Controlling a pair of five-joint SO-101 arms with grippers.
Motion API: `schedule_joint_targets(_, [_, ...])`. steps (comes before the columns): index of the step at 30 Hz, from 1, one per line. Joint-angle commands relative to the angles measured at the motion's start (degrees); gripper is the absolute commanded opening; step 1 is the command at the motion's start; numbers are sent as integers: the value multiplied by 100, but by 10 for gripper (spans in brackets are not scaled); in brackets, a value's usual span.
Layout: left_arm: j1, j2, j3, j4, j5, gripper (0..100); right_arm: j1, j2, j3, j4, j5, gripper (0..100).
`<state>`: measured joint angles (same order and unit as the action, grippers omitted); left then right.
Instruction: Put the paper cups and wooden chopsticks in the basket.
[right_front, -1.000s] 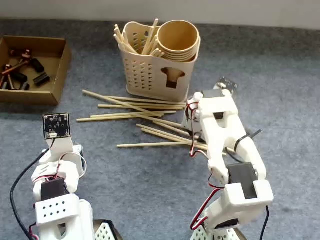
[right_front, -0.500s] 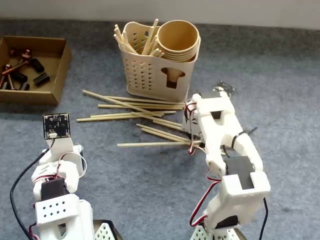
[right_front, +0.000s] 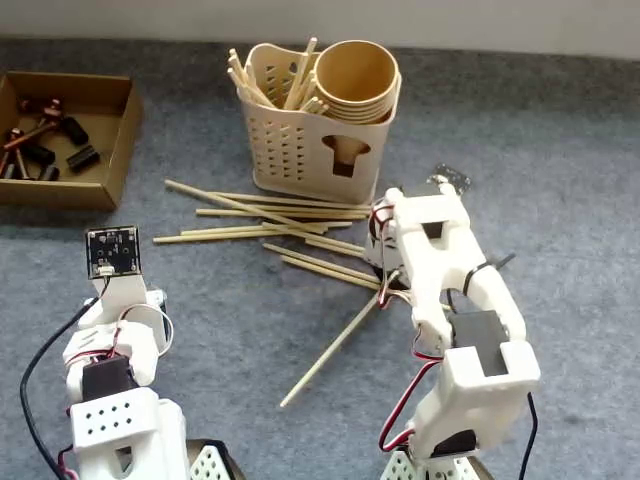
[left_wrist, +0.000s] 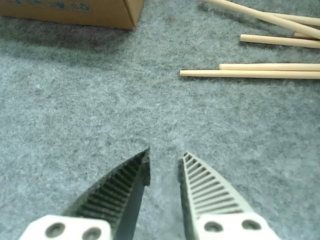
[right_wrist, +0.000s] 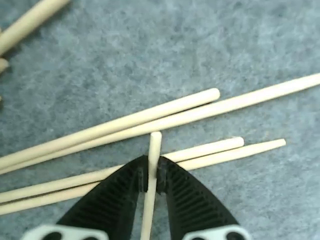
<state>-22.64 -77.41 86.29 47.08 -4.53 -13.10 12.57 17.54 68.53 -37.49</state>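
- Since the earlier frames, one wooden chopstick (right_front: 335, 350) has swung from lying level to slanting toward the arm bases.
- Right gripper (right_wrist: 152, 165): clamped on that chopstick's end, low over the loose chopsticks (right_front: 270, 215).
- Left gripper (left_wrist: 164, 162): jaws parted, empty, above the carpet (left_wrist: 75, 100).
- Step in hand: pickup. Next, you will likely need to lift clear, carry to the basket (right_front: 290, 150), which already holds the paper cups (right_front: 357, 75), and release.

I see a cardboard box (right_front: 60, 193) at the far left edge of the grey carpet (right_front: 560, 150), open at the top. Small parts lie loose inside it: short dark pieces (right_front: 82, 157) nearer its middle and reddish-brown ones (right_front: 40, 105) toward its far side. A pale strip (right_front: 500, 20) borders the carpet's far edge.
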Motion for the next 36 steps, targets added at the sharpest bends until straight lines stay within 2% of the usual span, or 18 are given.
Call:
schedule_joint_targets(1, [-84,-57,-31,-97,-35,102,110,-13,-110,259,-18,5])
schedule_joint_targets(7, [-84,-57,-31,-97,-35,102,163,-435,-251,356,26,5])
schedule_joint_targets(15, [-84,-57,-31,-97,-35,102,127,-2123,119,444,413,5])
schedule_joint_targets(24, [-57,-57,66,-123,-316,101,110,-3574,163,479,1187,5])
schedule_joint_targets(30, [-57,-57,92,-123,-316,101,-470,-4549,154,479,1688,5])
schedule_joint_targets(36, [-57,-57,92,-123,-316,101,-910,-5077,145,435,1767,5])
